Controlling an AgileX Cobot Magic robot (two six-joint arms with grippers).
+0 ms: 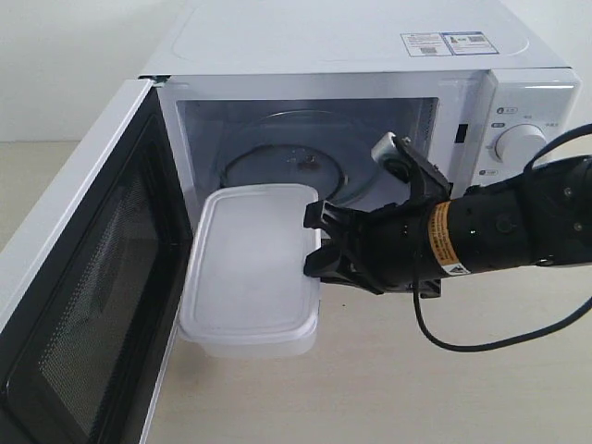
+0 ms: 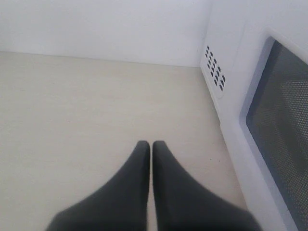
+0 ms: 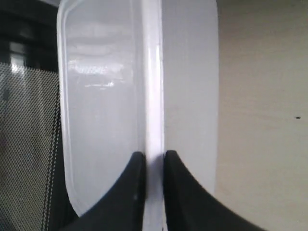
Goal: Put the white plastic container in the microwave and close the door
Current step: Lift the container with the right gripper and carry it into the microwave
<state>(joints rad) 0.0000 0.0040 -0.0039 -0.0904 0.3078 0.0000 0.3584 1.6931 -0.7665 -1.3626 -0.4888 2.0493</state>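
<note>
The white plastic container (image 1: 252, 268) hangs tilted in front of the open microwave (image 1: 370, 65), its far end at the cavity's lower lip. My right gripper (image 1: 314, 242) is shut on the container's right rim; in the right wrist view the fingers pinch the rim of the container (image 3: 110, 96) at the gripper (image 3: 154, 156). The door (image 1: 83, 277) stands wide open at the left, dark mesh window facing in. The glass turntable (image 1: 287, 171) shows inside. My left gripper (image 2: 150, 146) is shut on nothing, above the table beside the microwave's side wall (image 2: 226, 57).
The right arm's black cable (image 1: 481, 338) loops over the table in front of the microwave. A round dial (image 1: 520, 143) sits on the control panel right of the cavity. Vent holes (image 2: 215, 68) mark the oven's side by the left gripper.
</note>
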